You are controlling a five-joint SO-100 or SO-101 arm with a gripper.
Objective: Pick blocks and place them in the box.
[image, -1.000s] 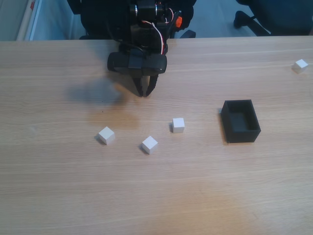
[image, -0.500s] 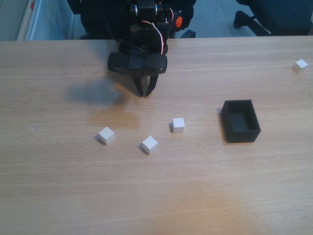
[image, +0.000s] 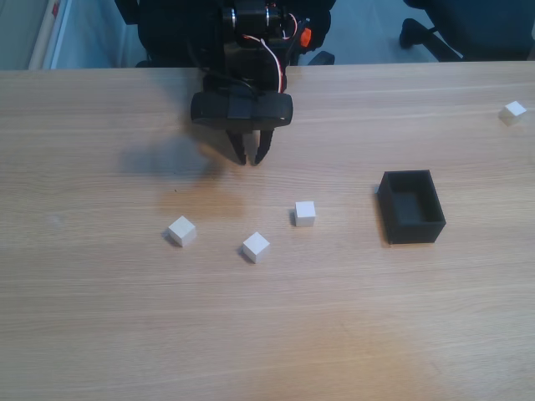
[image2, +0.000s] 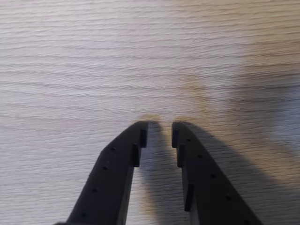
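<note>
Several small white blocks lie on the wooden table in the fixed view: one at the left, one in the middle, one further right, and one far off at the right edge. The black open-top box stands right of the first three and holds nothing. My black gripper hangs over bare table behind the blocks, well apart from all of them. In the wrist view the gripper has its fingertips a small gap apart, with only wood grain between them.
The arm's black base and red-and-white wiring sit at the table's far edge. Chair legs show on the floor beyond the table. Open wood lies in front of the blocks.
The gripper's fingertips, closed together before, have parted a little. Blocks and box have not moved.
</note>
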